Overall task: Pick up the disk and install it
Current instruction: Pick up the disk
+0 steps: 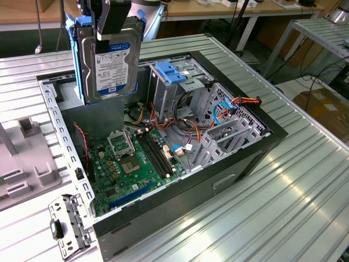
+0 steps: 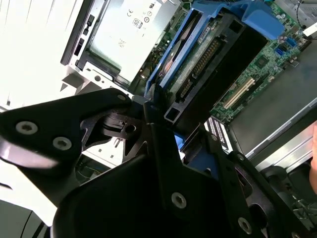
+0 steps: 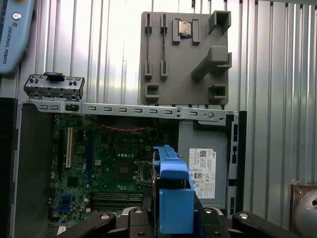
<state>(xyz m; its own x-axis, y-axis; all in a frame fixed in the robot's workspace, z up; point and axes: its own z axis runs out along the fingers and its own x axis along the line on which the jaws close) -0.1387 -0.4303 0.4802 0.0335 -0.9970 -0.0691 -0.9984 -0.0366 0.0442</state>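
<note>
The gripper (image 1: 112,28) is clenched on the disk (image 1: 113,64); it hangs upright over the open computer case (image 1: 218,180), toward the exterior view's left. A green circuit board (image 1: 131,164) lies below.

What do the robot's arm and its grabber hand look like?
The gripper is black, made of flat angular plates linked like hinges and dotted with round silver screws. The arm has a rounded light-blue cap with dark lettering.
</note>
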